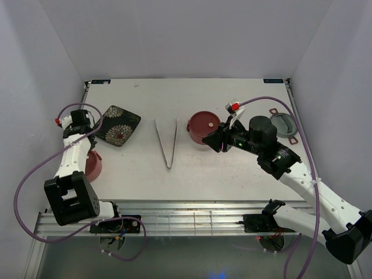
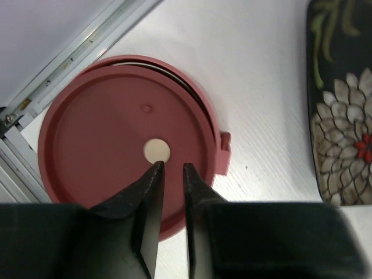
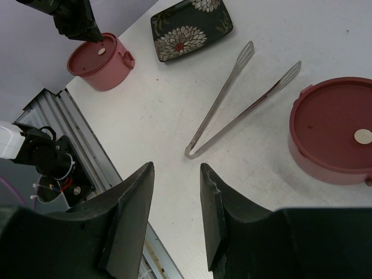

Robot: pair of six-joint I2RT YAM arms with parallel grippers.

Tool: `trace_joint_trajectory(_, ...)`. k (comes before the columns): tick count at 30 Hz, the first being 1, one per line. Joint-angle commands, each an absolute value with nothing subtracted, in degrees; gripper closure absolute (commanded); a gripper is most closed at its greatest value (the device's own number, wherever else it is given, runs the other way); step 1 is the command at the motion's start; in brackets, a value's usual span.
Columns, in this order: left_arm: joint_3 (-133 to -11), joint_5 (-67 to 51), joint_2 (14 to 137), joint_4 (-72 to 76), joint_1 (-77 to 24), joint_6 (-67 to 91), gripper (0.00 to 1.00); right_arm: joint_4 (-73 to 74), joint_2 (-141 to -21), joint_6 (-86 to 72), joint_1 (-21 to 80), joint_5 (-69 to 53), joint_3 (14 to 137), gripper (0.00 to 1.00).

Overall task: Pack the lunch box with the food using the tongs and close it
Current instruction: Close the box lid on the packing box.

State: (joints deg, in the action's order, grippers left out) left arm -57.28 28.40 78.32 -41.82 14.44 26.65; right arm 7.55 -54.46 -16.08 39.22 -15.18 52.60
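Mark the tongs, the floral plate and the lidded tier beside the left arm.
tongs [image 3: 232, 104]: right wrist view, on one metal arm.
floral plate [image 1: 118, 124]: top view, plate centre.
lidded tier [image 2: 104, 139]: left wrist view, on its red lid.

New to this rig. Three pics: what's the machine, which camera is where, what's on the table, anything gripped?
Two robot arms bolted at the table's near edge. The overhead view looks down from behind them; the other two come from cameras on each wrist.

On the table: silver tongs in the middle, a floral plate, two lidded red lunch box tiers, one far left, one right of centre, and a grey lid far right.

The left gripper hovers over the left tier's lid, jaws slightly apart. The right gripper is open. Neither holds anything.
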Motion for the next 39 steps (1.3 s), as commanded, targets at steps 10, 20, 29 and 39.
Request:
trace_joint_trajectory(10,-54.68,24.34,79.45,-39.55,19.42,32.60,0.90,6.59,-53.88,-15.82,39.20,-15.30,52.91,0.56)
trace_joint_trajectory(20,-54.31,28.21,83.15,-39.29,20.66,32.79,0.99,7.12,-53.26,-15.64,39.20,-15.03,53.09,0.56)
trace_joint_trajectory(29,-58.88,27.33,75.07,-41.48,20.74,33.04,0.96,6.86,-53.52,-15.82,39.20,-15.91,53.00,0.56)
trace_joint_trajectory(39,-60.21,31.47,70.67,-55.01,22.41,48.95,0.48,6.50,-53.53,-16.17,39.20,-17.05,52.91,0.56)
